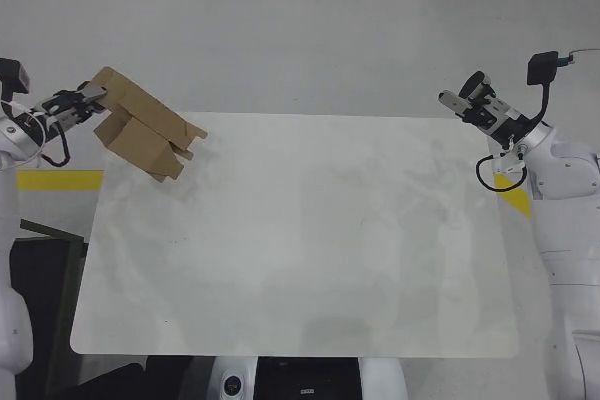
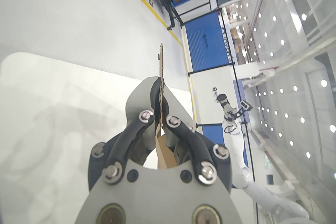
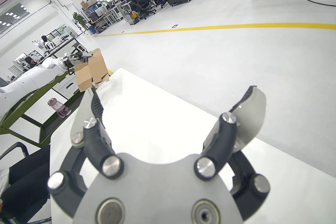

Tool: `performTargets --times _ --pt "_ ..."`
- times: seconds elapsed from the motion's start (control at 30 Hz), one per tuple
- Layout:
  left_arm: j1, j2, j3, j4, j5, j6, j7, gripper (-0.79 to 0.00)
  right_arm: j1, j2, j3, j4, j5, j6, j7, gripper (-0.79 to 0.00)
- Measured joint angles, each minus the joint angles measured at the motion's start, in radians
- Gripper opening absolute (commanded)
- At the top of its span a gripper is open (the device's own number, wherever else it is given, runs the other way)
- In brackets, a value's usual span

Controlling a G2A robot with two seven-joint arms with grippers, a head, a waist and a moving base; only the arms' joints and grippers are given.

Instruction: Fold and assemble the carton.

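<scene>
Matt brown corrugated cardboard carton (image 1: 143,118), rough cut edges; table (image 1: 300,260) smooth white, faint sheen, possibly laminate.

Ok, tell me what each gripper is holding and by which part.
Left gripper pinches the carton by one panel's edge; right gripper is open, empty.

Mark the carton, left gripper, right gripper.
carton (image 1: 150,110), top view, brown upper panel.
left gripper (image 2: 159,88), left wrist view, between fingertips pinching the carton edge.
right gripper (image 3: 172,93), right wrist view, midway between open fingertips.

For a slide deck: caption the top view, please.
Left end effector holds the brown carton at the table's far corner; right end effector open, empty.
</scene>
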Motion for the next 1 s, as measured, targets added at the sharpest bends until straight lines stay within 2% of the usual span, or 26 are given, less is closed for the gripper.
performTargets --times 0.13,0.33,0.6,0.73,0.87,1.0 --pt "-0.010 -0.038 0.079 -0.064 -0.034 -0.014 -0.023 -0.785 0.000 0.000 0.000 0.000 0.000 0.000 0.000 0.000" --pt "-0.024 -0.087 0.193 -0.114 -0.080 -0.037 -0.076 -0.785 0.000 0.000 0.000 0.000 0.000 0.000 0.000 0.000" --pt "-0.033 -0.134 0.301 -0.180 -0.153 -0.076 -0.138 -0.785 0.000 0.000 0.000 0.000 0.000 0.000 0.000 0.000" --pt "-0.014 -0.140 0.344 -0.264 -0.191 -0.062 -0.149 -0.785 0.000 0.000 0.000 0.000 0.000 0.000 0.000 0.000" --pt "0.007 -0.133 0.377 -0.347 -0.206 -0.057 -0.155 -0.785 -0.013 -0.001 -0.007 -0.003 0.019 0.012 0.000 0.000" --pt "0.019 -0.123 0.408 -0.407 -0.221 -0.048 -0.164 -0.785 -0.015 -0.002 -0.044 0.008 0.136 0.017 0.099 0.000"
